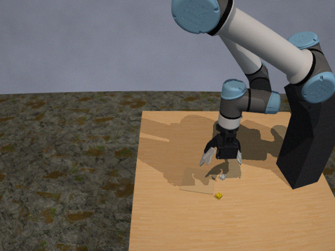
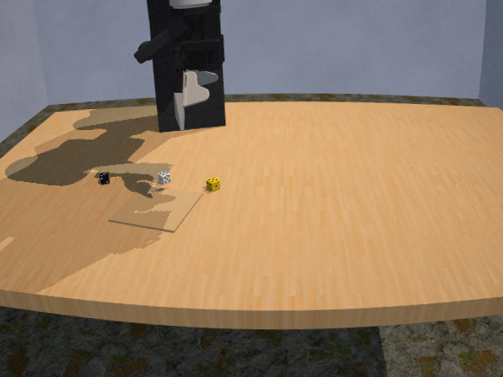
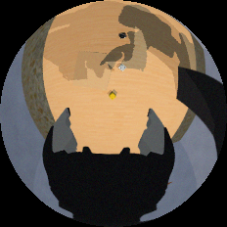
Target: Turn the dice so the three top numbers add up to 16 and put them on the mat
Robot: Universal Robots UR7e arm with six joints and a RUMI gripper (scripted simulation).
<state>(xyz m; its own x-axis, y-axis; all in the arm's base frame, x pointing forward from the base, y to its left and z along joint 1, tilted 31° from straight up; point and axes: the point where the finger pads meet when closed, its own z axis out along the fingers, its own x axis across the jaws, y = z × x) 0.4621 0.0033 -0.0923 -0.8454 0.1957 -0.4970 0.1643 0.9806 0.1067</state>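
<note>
My gripper [image 1: 220, 163] [image 2: 182, 118] [image 3: 109, 108] is open and empty, hanging well above the table near the mat's far side. The thin tan mat [image 1: 193, 185] [image 2: 182, 211] [image 3: 78, 80] lies flat with no die on it. A yellow die [image 1: 219, 196] [image 2: 212, 185] [image 3: 113, 94] sits flat on the table just off one mat corner. A white die [image 1: 222, 177] [image 2: 164, 178] [image 3: 122, 67] sits just beyond the mat's far edge, below the gripper. A black die [image 2: 104, 178] [image 3: 122, 34] sits farther off in the arm's shadow; it is hidden in the top view. The top numbers are too small to read.
The robot's black base column [image 1: 306, 145] [image 2: 165, 83] stands at the back of the wooden table [image 1: 260, 220] [image 2: 325, 191]. The table's left edge is near the mat in the top view. Mottled floor surrounds the table.
</note>
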